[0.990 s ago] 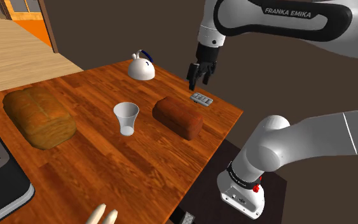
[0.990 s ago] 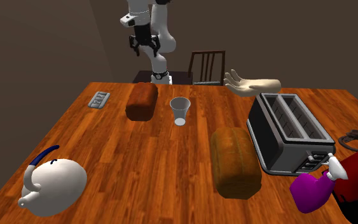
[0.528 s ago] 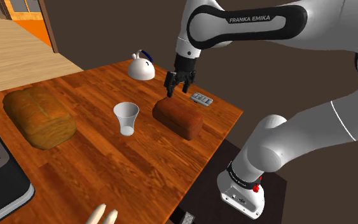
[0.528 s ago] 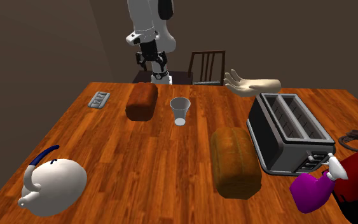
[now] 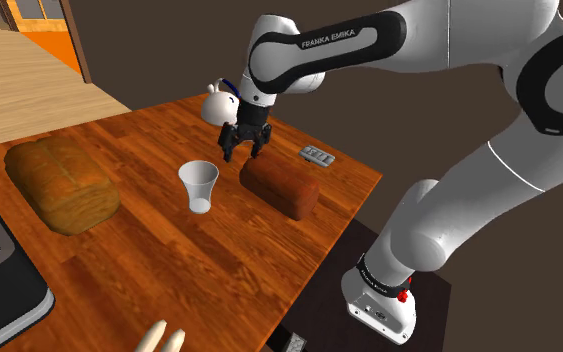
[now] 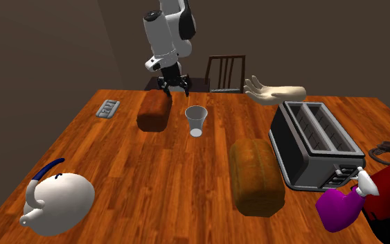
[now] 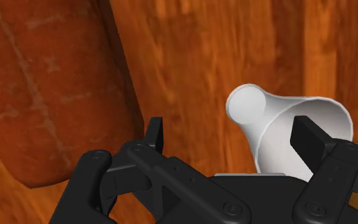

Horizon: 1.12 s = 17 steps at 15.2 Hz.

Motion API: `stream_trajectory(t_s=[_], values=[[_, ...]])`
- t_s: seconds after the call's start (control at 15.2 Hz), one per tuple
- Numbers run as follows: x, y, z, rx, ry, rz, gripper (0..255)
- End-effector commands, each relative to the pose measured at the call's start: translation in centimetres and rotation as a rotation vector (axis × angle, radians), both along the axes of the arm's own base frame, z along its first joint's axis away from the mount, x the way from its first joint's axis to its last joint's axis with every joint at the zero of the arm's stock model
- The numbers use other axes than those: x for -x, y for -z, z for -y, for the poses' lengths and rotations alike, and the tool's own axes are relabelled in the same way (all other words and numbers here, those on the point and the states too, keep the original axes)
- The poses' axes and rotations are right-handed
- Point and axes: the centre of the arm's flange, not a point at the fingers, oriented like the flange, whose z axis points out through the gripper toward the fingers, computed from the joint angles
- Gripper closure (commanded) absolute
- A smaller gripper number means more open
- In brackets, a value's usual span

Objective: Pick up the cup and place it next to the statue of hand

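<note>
Hovered over wooden table point(image 5: 169, 250) with gripper point(image 5: 243, 156) spread wide and empty, near white cup point(image 5: 199, 186), beside brown loaf point(image 5: 281, 186).

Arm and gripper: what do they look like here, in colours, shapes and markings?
The arm is glossy white, with rounded tubular links and dark grey joint bands. One black band carries white FRANKA EMIKA lettering. Its base bears small red marks. The gripper is all black: a blocky body with round screw heads and two flat, squared fingers.
</note>
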Motion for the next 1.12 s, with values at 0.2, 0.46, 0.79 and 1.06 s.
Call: stream_trajectory(t_s=[0.2, 0.46, 0.79, 1.06], values=[[-4.3, 3.1, -2.4, -0.061, 0.032, 0.011, 0], [-5.0, 5.2, -3.3, -0.071, 0.037, 0.012, 0], [-5.0, 7.5, -4.0, -0.071, 0.037, 0.012, 0], [-5.0, 7.5, -4.0, -0.071, 0.037, 0.012, 0]])
